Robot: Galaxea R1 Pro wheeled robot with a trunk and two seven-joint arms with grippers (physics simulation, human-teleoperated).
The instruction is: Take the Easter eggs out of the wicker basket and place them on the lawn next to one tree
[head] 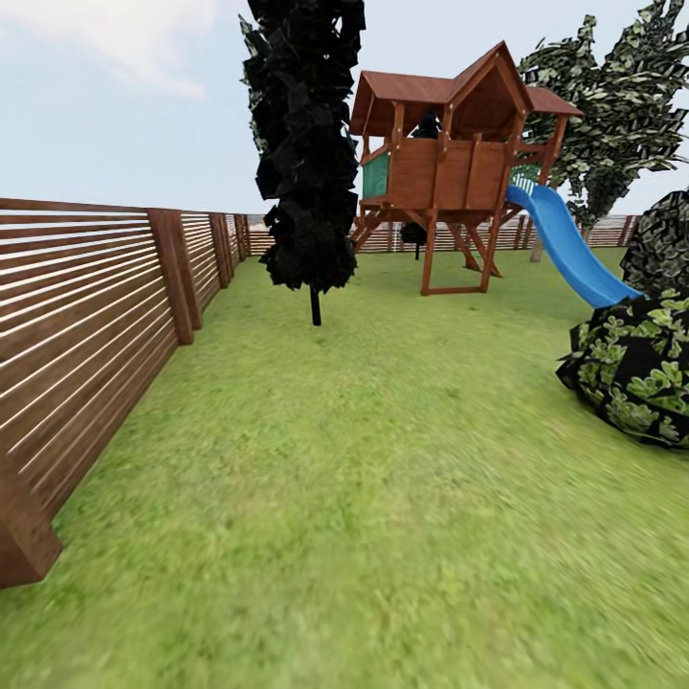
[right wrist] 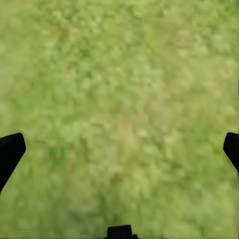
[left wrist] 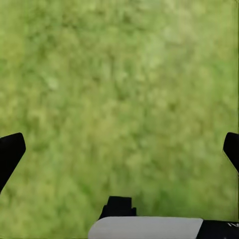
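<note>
You are in transit, by my reading: the search-and-approach step, with no egg in hand. The broad, mottled green lawn (head: 383, 459) runs from your base to the far fence, and neither the basket nor any egg lies on the stretch ahead.

Left end effector (left wrist: 119, 149): black fingers (left wrist: 10, 152) set wide at either edge of its wrist view, spread, bare grass between them. Right end effector (right wrist: 119, 149): the same, fingers (right wrist: 10, 152) wide apart, nothing pinched, hanging over plain turf.

Landmarks, head view. A brown horizontal-slat wooden fence (head: 86, 316) runs along the left, from near to far. A narrow, near-black cypress (head: 306, 144) stands mid-distance, left of centre; a possible tree for the eggs. Behind it to the right, a red-brown wooden playset (head: 450, 163) with a blue slide (head: 565, 239) coming down to the right. A dark, glossy-leaved shrub (head: 636, 378) sits on the grass at the right edge. At far right, beyond the slide, a leafy green-crowned tree (head: 612, 115); its trunk is mostly hidden, so you cannot yet tell whether it is the grey-beige sort.

Next move, as I judge it: turn the base or head to sweep the garden until the wicker basket comes into sight, then drive up to it. Keep both end effectors spread for the first pick. Mind the fence on your left when you turn.
</note>
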